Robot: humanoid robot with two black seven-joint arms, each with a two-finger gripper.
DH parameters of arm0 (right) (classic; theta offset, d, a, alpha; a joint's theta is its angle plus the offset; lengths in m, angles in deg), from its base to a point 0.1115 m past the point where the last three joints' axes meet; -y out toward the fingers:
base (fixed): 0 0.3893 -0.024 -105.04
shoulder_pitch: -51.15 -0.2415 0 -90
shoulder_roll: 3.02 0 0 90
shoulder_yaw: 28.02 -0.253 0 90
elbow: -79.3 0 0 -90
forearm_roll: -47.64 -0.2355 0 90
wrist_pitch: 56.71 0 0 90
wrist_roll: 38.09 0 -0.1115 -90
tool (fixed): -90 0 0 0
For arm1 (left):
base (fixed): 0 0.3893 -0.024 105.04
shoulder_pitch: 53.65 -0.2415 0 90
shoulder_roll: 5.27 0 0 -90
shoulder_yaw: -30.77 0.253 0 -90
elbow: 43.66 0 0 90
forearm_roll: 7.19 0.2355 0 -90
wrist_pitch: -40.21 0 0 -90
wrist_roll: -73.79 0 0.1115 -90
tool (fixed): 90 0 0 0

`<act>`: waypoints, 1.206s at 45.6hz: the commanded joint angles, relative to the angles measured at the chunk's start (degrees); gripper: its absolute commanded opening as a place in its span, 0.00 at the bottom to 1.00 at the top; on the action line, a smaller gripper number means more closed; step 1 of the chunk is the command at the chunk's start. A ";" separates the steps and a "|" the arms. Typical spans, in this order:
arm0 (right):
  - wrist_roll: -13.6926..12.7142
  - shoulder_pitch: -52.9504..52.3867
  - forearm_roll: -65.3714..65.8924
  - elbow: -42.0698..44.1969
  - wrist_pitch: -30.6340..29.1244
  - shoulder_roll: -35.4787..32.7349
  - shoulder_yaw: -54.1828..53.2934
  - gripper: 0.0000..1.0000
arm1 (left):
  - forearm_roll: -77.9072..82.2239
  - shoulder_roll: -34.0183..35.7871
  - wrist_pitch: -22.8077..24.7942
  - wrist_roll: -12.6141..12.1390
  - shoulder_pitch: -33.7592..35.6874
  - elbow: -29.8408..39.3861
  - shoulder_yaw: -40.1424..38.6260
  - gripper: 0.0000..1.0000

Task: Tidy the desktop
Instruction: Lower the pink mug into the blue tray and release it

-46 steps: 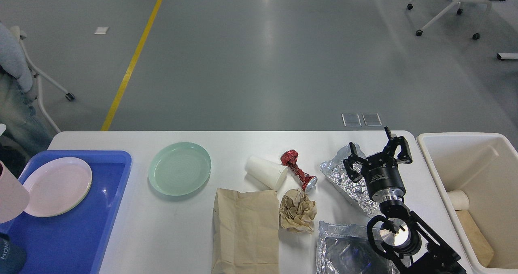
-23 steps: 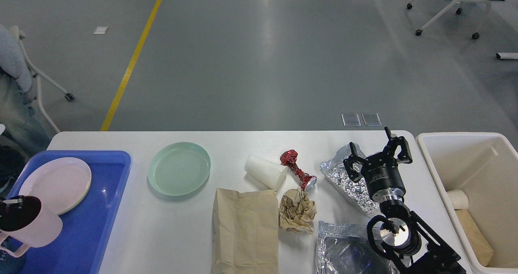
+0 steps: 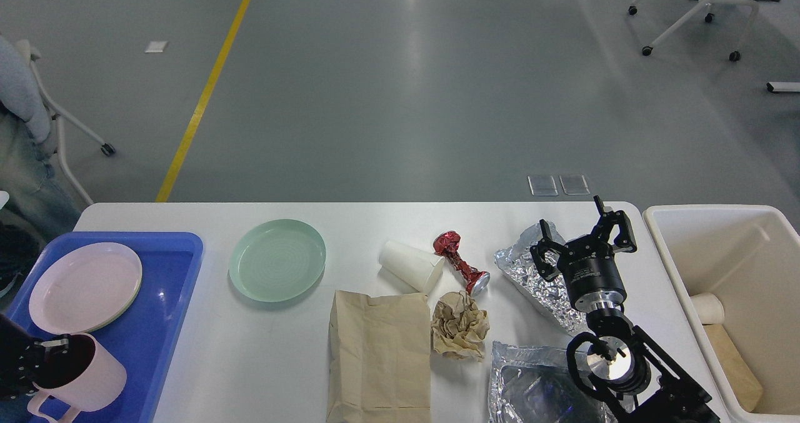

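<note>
Two containers flank the white tabletop [image 3: 350, 223], which fills the lower frame. Nearest, on the blue tray [image 3: 156, 323] at left, the left hand [image 3: 34, 363] grips the rim of a pink mug [image 3: 84, 379]; beyond it on the tray lies a pink plate [image 3: 84, 287]. At right, the cream bin [image 3: 744, 254] holds a paper cup [image 3: 707, 308] and a brown paper piece [image 3: 734, 367]. The right hand [image 3: 584, 232] hovers with fingers spread wide, empty, over crumpled foil [image 3: 531, 273]. Farther left sits a green plate [image 3: 277, 268].
</note>
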 commanded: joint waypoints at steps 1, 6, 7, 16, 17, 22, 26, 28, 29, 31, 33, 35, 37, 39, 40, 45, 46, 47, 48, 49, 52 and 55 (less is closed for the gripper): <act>0.00 0.00 0.00 0.00 0.00 -0.01 0.00 1.00 | 0.26 -0.14 -2.57 -0.08 -1.03 -0.05 -0.16 0.32; 0.00 0.00 0.00 0.00 0.00 -0.01 0.00 1.00 | -0.01 -1.81 -6.80 0.01 -1.82 0.12 -0.24 0.62; 0.00 0.00 0.00 0.00 0.00 -0.01 0.00 1.00 | -0.01 -1.99 -7.32 0.09 -1.91 0.04 -0.24 0.67; 0.00 0.00 0.00 0.00 0.00 -0.01 0.00 1.00 | -0.01 -0.94 -6.80 0.53 -1.03 2.92 0.37 0.90; 0.00 0.00 0.00 0.00 0.00 -0.01 0.00 1.00 | -0.01 -0.50 -6.71 0.36 -0.59 3.72 0.72 0.91; 0.00 0.00 0.00 0.00 0.00 0.08 0.00 1.00 | 0.17 4.15 -5.66 -0.08 6.60 9.86 5.45 0.92; 0.00 0.00 0.00 0.00 0.00 0.08 0.00 1.00 | 0.17 5.74 -5.57 0.01 15.38 15.23 13.18 0.92; 0.00 0.00 0.00 0.00 0.00 0.08 0.00 1.00 | 0.17 5.66 -5.57 0.09 19.52 17.60 17.66 0.92; 0.00 0.00 0.00 0.00 0.00 0.08 0.00 1.00 | 0.17 5.57 -5.57 0.09 21.63 18.83 19.95 0.92; 0.00 0.00 0.00 0.00 0.00 0.08 0.00 1.00 | 0.17 5.31 -5.57 0.09 26.02 20.94 23.64 0.92; 0.00 0.00 0.00 0.00 0.00 0.08 0.00 1.00 | 0.08 4.70 -5.48 0.09 30.68 22.79 26.72 0.93; 0.00 0.00 0.00 0.00 0.00 0.08 0.00 1.00 | 0.17 3.38 -5.22 0.01 34.64 24.20 28.84 0.93; 0.00 0.00 0.00 0.00 0.00 0.08 0.00 1.00 | 0.43 1.54 -5.04 -0.08 37.72 24.91 29.81 0.94; 0.00 0.00 0.00 0.00 0.00 0.08 0.00 1.00 | 0.35 -1.27 -4.35 -0.08 40.27 25.69 30.69 0.95; 0.00 0.00 0.00 0.00 0.00 0.08 0.00 1.00 | 0.00 -2.94 -3.82 -0.08 41.41 26.31 31.30 0.95; 0.00 0.00 0.00 0.00 0.00 0.08 0.00 1.00 | -2.28 -11.73 -0.21 0.18 50.89 30.26 35.87 0.95; 0.00 0.00 0.00 0.00 0.00 0.08 0.00 1.00 | -3.68 -13.57 -0.12 0.18 53.35 31.57 36.75 0.95; 0.00 0.00 0.00 0.00 0.00 0.08 0.00 1.00 | -5.26 -15.50 -0.12 0.18 55.73 32.98 37.71 0.95; 0.00 0.00 0.00 0.00 0.00 0.08 0.00 1.00 | -6.76 -17.35 -0.21 0.09 58.19 34.39 38.59 0.95; 0.00 0.00 0.00 0.00 0.00 0.08 0.00 1.00 | -8.17 -19.20 -0.04 0.01 60.65 35.71 39.04 0.95; 0.00 0.00 0.00 0.00 0.00 0.08 0.00 1.00 | -12.56 -24.91 0.14 0.01 67.07 39.40 39.31 0.95; 0.00 0.00 0.00 0.00 0.00 0.08 0.00 1.00 | -16.69 -30.36 0.32 0.01 71.47 42.13 39.04 0.96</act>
